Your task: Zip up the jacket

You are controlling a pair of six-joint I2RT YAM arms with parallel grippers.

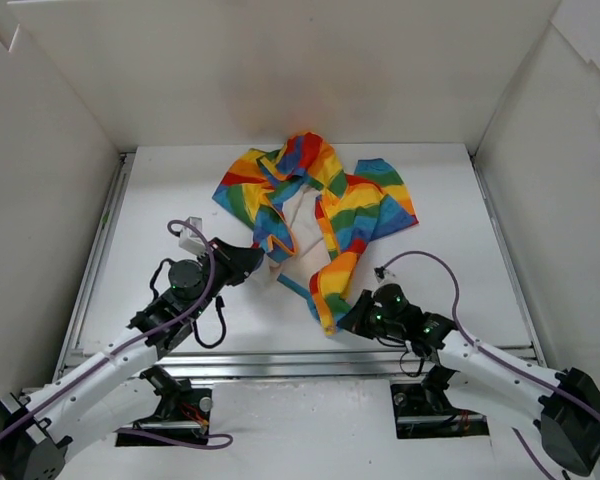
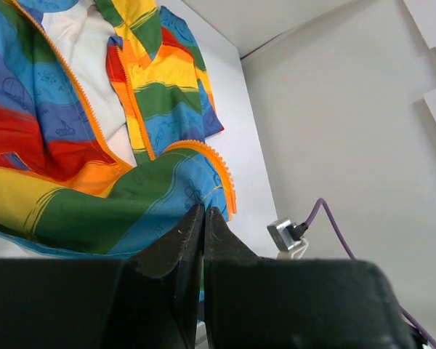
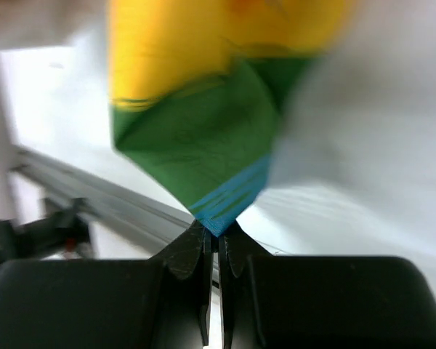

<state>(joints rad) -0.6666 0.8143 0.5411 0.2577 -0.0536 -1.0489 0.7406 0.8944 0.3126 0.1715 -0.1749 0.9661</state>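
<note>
The jacket (image 1: 320, 200) lies crumpled and open at the back middle of the table, with rainbow stripes, a white lining and an orange zipper. One front panel stretches toward the near edge. My left gripper (image 1: 252, 262) is at the jacket's near left hem. In the left wrist view the gripper (image 2: 203, 212) is shut, with the blue hem of the jacket (image 2: 116, 203) at its tips. My right gripper (image 1: 348, 312) is shut on the near tip of the stretched panel. In the blurred right wrist view the gripper (image 3: 216, 234) pinches the blue-edged green corner of the jacket (image 3: 196, 145).
White walls enclose the table on the left, back and right. A metal rail (image 1: 280, 355) runs along the near edge and another along the left side (image 1: 100, 250). A purple cable with a small metal connector (image 2: 285, 234) shows to the right of the left gripper.
</note>
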